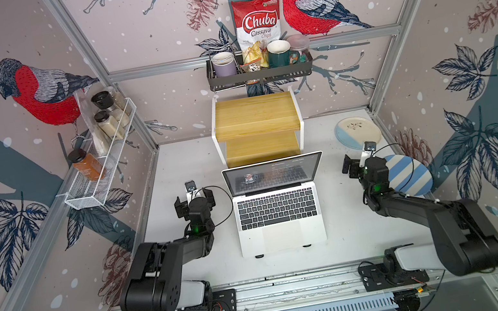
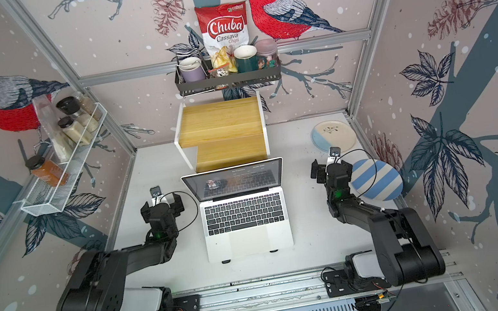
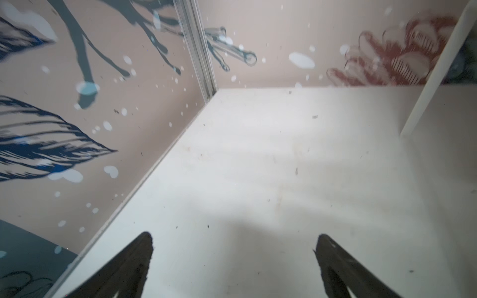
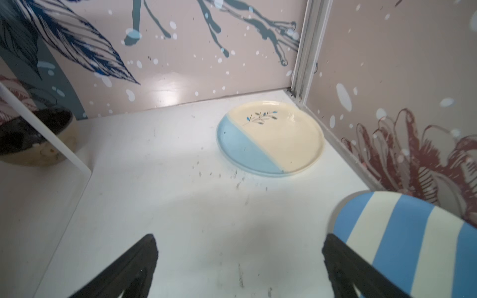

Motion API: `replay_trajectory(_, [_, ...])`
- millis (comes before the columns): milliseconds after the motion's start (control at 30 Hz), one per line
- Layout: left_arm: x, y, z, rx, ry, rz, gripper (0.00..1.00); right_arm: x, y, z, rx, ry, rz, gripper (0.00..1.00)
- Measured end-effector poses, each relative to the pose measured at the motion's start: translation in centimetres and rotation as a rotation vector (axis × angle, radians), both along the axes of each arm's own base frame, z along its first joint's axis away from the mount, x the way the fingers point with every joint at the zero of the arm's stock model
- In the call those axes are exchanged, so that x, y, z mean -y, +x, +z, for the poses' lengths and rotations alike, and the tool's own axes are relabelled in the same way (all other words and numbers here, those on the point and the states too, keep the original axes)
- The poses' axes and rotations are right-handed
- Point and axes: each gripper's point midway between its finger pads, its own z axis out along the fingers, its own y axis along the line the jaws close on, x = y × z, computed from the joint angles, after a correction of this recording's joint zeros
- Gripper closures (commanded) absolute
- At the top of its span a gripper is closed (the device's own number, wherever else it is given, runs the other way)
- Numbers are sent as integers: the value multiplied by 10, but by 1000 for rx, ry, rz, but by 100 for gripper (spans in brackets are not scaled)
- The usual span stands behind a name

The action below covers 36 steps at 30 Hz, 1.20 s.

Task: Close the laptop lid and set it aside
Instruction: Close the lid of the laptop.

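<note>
Bird-patterned walls enclosed a white table. In both top views the laptop sat at its middle, lid raised and leaning back, screen lit. The left tool and right tool flanked it, neither touching it. It looked stiff, smooth and fairly heavy, the screen fragile. I judged the lid's top edge best for pushing and the base's sides best for gripping. Two black feet showed under its front edge. What propped it was hidden, as was the lid's back.

Left wrist view: fingers spread over bare table, no laptop.

Right wrist view: fingers spread, empty, beside a striped plate; no laptop.
</note>
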Motion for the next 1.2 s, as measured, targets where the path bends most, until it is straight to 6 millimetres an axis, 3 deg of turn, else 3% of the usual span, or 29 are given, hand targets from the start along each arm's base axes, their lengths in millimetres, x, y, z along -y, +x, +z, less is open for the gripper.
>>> replay_trajectory(100, [-16, -13, 49, 98, -98, 115, 3, 15, -7, 28, 1, 73, -83, 0])
replay_trajectory(200, [-29, -34, 85, 155, -233, 202, 3, 36, -27, 35, -69, 214, -219, 0])
replay_trajectory(333, [-44, -76, 70, 151, -386, 283, 4, 56, -61, 32, -145, 380, -344, 0])
replay_trajectory(433, [-35, -93, 81, 201, -511, 202, 4, 48, -83, 29, -204, 505, -345, 0])
replay_trajectory(500, [-25, -100, 88, 213, -586, 135, 3, 36, -89, 45, -210, 574, -299, 0])
replay_trajectory(633, [-2, -114, 93, 166, -707, 17, 4, -21, -92, 117, -181, 669, -47, 2])
replay_trajectory(767, [16, -125, 84, 82, -789, -50, 5, -96, -109, 208, -130, 621, 242, 15])
replay_trajectory(833, [24, -130, 77, 36, -822, -76, 6, -131, -118, 239, -128, 580, 348, 24])
replay_trajectory(967, [35, -139, 63, -36, -867, -99, 9, -199, -127, 265, -188, 414, 461, 45])
replay_trajectory(1067, [43, -144, 54, -77, -890, -120, 13, -244, -127, 262, -237, 248, 492, 65])
replay_trajectory(1200, [54, -148, 36, -134, -924, -150, 16, -276, -121, 257, -256, 80, 464, 82])
